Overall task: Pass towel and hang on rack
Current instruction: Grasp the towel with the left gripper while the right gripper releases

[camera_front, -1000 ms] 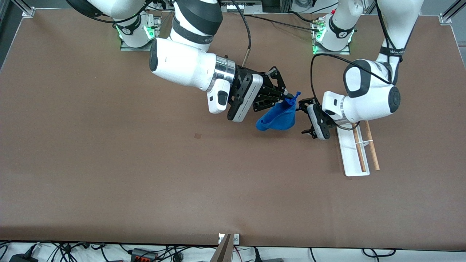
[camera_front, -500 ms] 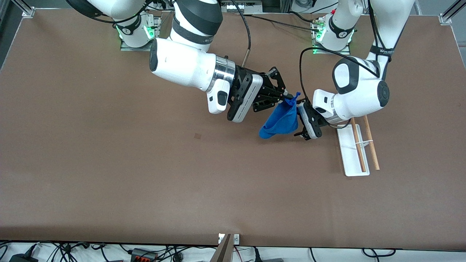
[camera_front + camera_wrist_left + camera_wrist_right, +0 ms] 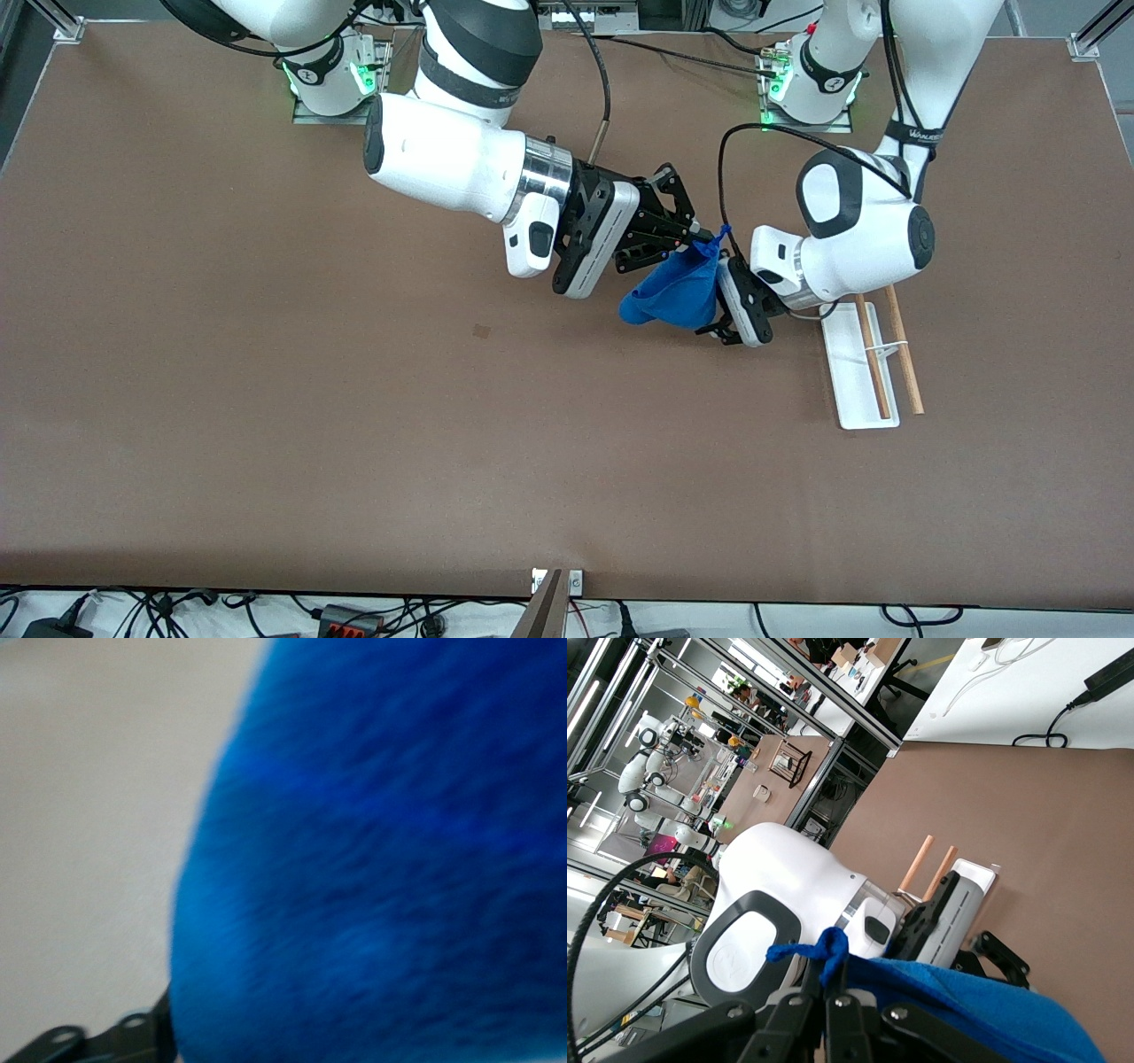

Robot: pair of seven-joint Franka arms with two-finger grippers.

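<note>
Midway through the hand-over, judging by how things lie.

On the brown table, nothing yet hung. Rack standing bare toward the left arm's end, both wooden rods uncovered, white base flat on the tabletop.

Held aloft between the two arms over the middle of the table: the blue towel, bunched into a drooping pouch, off the surface and near the rack but not touching it.

Right gripper pinched tight on the towel's top corner, just under the knotted loop tag, carrying its weight.

Left gripper pushed up against the towel's side facing the rack, cloth filling the left wrist view; fingers still mostly spread but closing, not yet clamped.

Done: towel lifted and presented. Left: a firm take by the left gripper, release by the right, carry over to the rack, drape across the rods.
</note>
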